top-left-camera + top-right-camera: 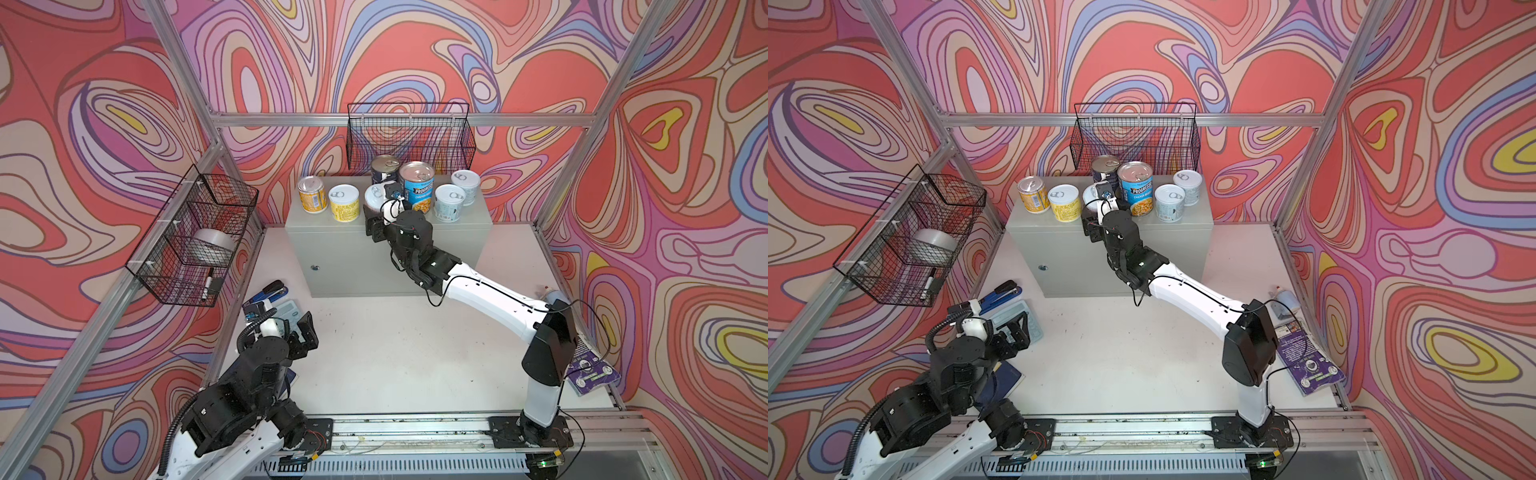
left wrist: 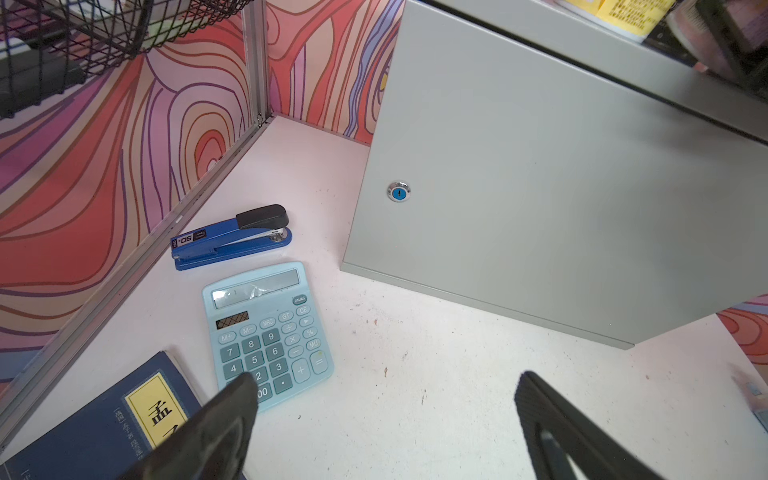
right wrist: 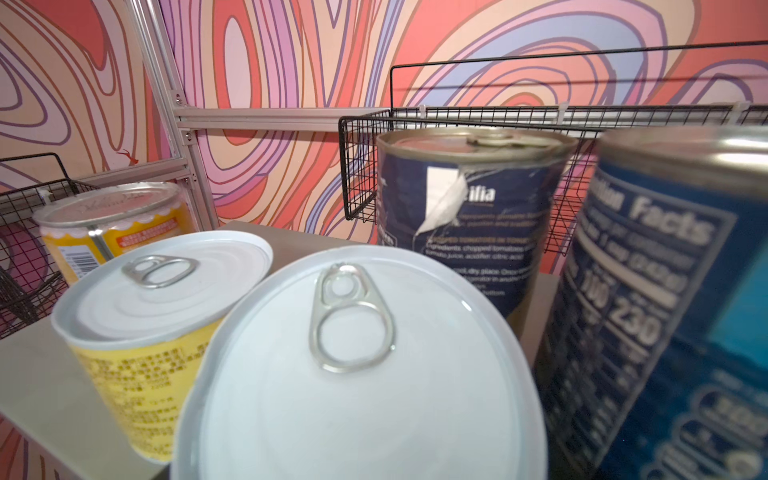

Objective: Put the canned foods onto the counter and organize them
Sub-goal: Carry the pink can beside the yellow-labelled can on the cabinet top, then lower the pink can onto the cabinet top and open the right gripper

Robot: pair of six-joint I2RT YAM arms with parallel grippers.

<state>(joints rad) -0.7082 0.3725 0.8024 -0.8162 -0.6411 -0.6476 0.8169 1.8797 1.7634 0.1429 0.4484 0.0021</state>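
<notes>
Our left gripper (image 2: 386, 380) hangs wide and empty before the left front corner of the counter (image 1: 374, 266). At the counter's front edge, between yellow can (image 1: 344, 203) and Progresso (image 1: 417, 187), stands the pink can (image 1: 375, 194). We judge it stiff, weighty and slick-labelled, best taken mid-wall. Our right gripper (image 1: 379, 210) straddles it, fingers seemingly closed on its sides.

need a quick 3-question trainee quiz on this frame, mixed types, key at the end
1. Count: how many cans sit atop the counter?
2. True or false: the left tool is open and empty.
3. The right tool grips which can? A orange-yellow; B the short can beside the Progresso can; C pale blue.
Key: 1 seven; 2 true; 3 B.
</notes>
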